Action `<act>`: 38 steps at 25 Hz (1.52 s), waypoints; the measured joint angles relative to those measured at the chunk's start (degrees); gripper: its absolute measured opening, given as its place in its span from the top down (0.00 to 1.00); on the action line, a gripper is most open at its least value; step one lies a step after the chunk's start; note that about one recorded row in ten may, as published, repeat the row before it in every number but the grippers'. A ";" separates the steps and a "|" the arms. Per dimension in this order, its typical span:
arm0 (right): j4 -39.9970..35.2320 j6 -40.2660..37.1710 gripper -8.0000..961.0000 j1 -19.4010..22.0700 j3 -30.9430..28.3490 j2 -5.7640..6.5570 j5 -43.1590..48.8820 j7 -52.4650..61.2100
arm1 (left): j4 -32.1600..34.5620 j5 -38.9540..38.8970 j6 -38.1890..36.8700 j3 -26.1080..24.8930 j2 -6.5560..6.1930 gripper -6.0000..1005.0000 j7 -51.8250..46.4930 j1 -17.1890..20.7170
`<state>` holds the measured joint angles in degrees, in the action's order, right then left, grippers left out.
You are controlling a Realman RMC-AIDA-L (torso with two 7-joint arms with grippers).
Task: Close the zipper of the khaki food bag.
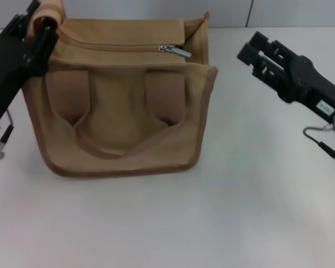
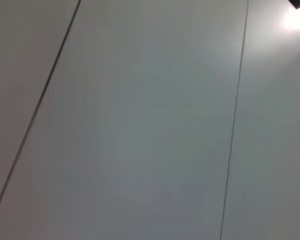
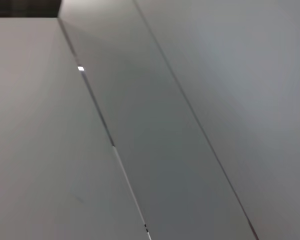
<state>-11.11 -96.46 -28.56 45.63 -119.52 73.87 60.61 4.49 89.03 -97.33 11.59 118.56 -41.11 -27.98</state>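
The khaki food bag (image 1: 123, 111) stands on the white table, left of centre in the head view, with its two wide handles hanging down the front. The zipper (image 1: 111, 47) runs along the top panel, and its silver pull tab (image 1: 175, 51) lies near the bag's right end. My left gripper (image 1: 42, 30) is at the bag's top left corner, opening to let go of a tan fabric end there. My right gripper (image 1: 255, 51) hovers open and empty to the right of the bag, apart from it. Both wrist views show only grey wall panels.
The white table (image 1: 240, 195) spreads in front of and to the right of the bag. A grey panelled wall (image 1: 279, 11) stands behind it. Cables hang from both arms near the table's left and right edges.
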 joint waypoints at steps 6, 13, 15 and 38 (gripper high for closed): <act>0.97 -5.76 0.33 3.65 -0.60 -0.14 -0.39 -7.71 | 6.48 -0.08 -2.78 1.76 -0.18 0.56 -6.30 7.05; 2.28 -5.96 0.33 4.33 -0.73 -0.13 -0.64 -10.89 | 10.03 -1.22 -8.90 -5.51 -0.80 0.26 -8.28 17.13; 2.42 -6.23 0.33 4.25 -0.72 -0.14 -0.67 -11.56 | 11.59 -0.94 -9.61 -4.98 -1.04 0.23 -10.12 18.05; 2.49 -3.38 0.32 -0.40 19.96 -0.35 14.50 -24.51 | 26.57 22.61 -15.56 26.20 -0.84 0.17 -10.62 11.28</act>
<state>-8.62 -99.84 -28.97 65.59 -119.87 88.38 36.09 31.06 111.64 -112.89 37.79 117.73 -51.73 -16.70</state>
